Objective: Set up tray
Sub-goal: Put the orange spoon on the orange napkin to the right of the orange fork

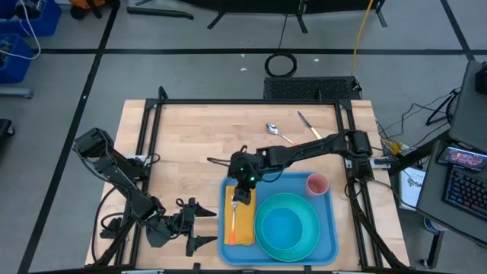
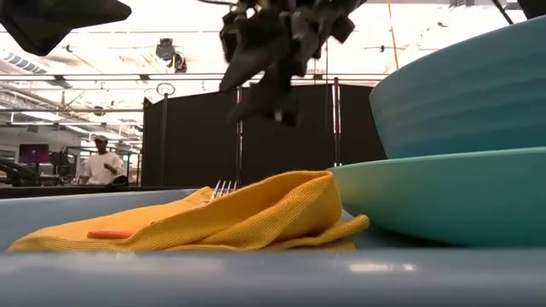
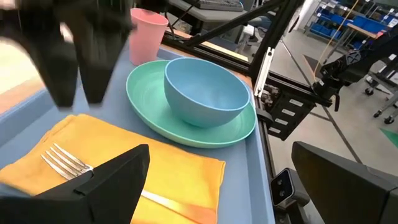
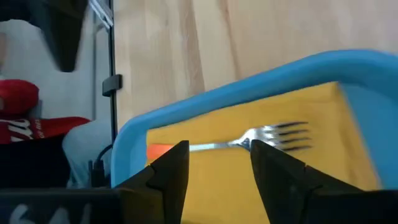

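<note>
the high view alone lays out the whole tabletop (image 1: 198,129): the tray (image 1: 329,242) sits at its near edge, right of centre, with a spoon (image 1: 277,132) and a knife (image 1: 308,125) lying on the bare wood beyond it, well apart from the tray. inside the tray are a napkin (image 1: 243,222) on its left side, a bowl (image 1: 283,225) on a plate (image 1: 262,232) beside that, and a pink cup (image 1: 316,184) in the far right corner. the low view adds what the top view hides: the napkin is rumpled rather than flat, and the fork's tines peek over its fold; a person stands in the room far behind. the right wrist view shows the fork (image 4: 261,138) lying on the napkin with an orange handle, close to the tray's corner rim. the right tool (image 1: 242,189) hangs over the tray's far left corner, right above the fork; its fingers (image 4: 166,171) stand partly apart, straddling the fork's neck from above, and nothing is clamped between them. the left tool (image 1: 199,225) waits just outside the tray's left edge, low by the tabletop's near edge, spread wide and empty, facing the tray.
</note>
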Motion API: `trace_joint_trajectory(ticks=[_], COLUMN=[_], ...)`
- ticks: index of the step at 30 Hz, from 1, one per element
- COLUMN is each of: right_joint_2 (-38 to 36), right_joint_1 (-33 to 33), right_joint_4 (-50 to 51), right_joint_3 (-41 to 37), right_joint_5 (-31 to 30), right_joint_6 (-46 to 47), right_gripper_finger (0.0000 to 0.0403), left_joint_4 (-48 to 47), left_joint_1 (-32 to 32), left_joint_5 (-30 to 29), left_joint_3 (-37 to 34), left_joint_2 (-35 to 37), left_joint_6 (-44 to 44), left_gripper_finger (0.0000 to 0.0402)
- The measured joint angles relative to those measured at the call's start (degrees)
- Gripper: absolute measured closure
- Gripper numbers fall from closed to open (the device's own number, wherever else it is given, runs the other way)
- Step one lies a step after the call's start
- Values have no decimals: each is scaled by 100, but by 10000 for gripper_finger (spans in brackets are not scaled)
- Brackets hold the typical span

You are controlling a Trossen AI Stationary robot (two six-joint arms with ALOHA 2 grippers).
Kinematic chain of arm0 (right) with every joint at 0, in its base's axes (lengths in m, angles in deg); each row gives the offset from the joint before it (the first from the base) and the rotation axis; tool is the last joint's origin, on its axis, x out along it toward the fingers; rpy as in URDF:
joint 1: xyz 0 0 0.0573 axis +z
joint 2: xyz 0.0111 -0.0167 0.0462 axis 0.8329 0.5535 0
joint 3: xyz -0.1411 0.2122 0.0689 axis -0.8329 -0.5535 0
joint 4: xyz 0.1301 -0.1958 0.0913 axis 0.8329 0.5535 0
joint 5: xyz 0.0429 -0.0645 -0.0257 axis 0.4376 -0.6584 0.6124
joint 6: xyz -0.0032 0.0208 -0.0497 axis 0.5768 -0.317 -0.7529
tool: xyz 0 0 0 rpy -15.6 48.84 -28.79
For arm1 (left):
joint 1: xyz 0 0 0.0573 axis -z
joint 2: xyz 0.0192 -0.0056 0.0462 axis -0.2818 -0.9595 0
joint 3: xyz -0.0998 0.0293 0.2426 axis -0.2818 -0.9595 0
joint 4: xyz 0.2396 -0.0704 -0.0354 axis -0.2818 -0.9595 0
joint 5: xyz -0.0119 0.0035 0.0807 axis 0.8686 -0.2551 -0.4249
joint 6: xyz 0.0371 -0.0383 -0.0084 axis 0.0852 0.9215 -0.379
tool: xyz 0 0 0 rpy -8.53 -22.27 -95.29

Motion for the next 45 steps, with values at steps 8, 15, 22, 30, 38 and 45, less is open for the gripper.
trace_joint_trajectory(ticks=[8,15,22,30,38,45], right_joint_2=[-1072,-1567,-1572,-1200,-500,-462], right_joint_1=[-364,-992,-1907,-2686,-3157,-3260], right_joint_4=[1401,2347,3093,3570,4114,4324], right_joint_3=[0,4,4,-106,-160,-157], right_joint_5=[-769,-1210,-1253,-1216,-1668,-1778], right_joint_6=[-151,-546,-753,-1374,-1627,-2471], right_gripper_finger=[241,241,241,241,241,241], left_joint_4=[41,43,48,60,57,9], left_joint_1=[-2,-1,0,-2,-51,-52], left_joint_5=[-17,-17,-14,-15,-9,82], left_joint_3=[-1,0,-1,-1,-1,-1], left_joint_2=[-2,-2,-2,-2,-2,-2], left_joint_6=[42,45,55,25,-75,-96], left_gripper_finger=[4,4,4,4,4,4])
